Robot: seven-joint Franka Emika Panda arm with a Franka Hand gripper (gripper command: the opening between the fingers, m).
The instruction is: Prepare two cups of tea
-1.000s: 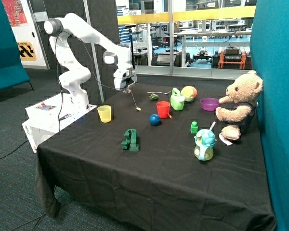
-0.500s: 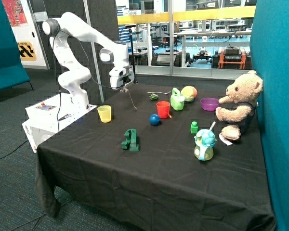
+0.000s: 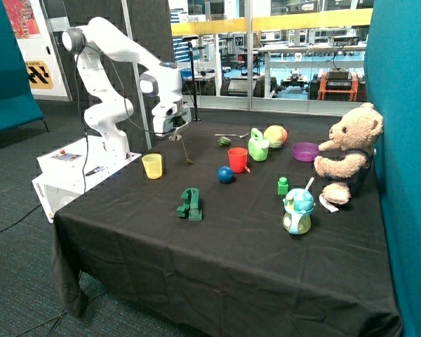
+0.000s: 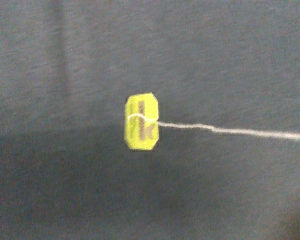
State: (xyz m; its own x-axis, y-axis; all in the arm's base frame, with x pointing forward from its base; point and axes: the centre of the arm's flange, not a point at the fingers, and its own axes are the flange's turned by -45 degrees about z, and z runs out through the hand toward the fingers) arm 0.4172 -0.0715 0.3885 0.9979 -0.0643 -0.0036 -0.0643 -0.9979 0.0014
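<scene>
The black-clothed table point(image 3: 217, 246) carries the toys. Above its back edge, beside the yellow cup point(image 3: 153, 166), hangs the gripper point(image 3: 174, 136); a thin string point(image 3: 183, 149) dangles from it, so it seems closed on a tea bag, though its fingers can't be made out. The red cup point(image 3: 237, 159) stands well apart. The string's yellow tag point(image 4: 142, 121) hangs over the cloth.

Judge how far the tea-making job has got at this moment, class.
Done: hard to tell; the red cup may already hold a bag, but its inside is hidden. In hand: the tool carries a tea bag by its upper end, with the string and yellow tag dangling above the black cloth, beside the yellow cup. Left: lowering this bag into the yellow cup.
</scene>
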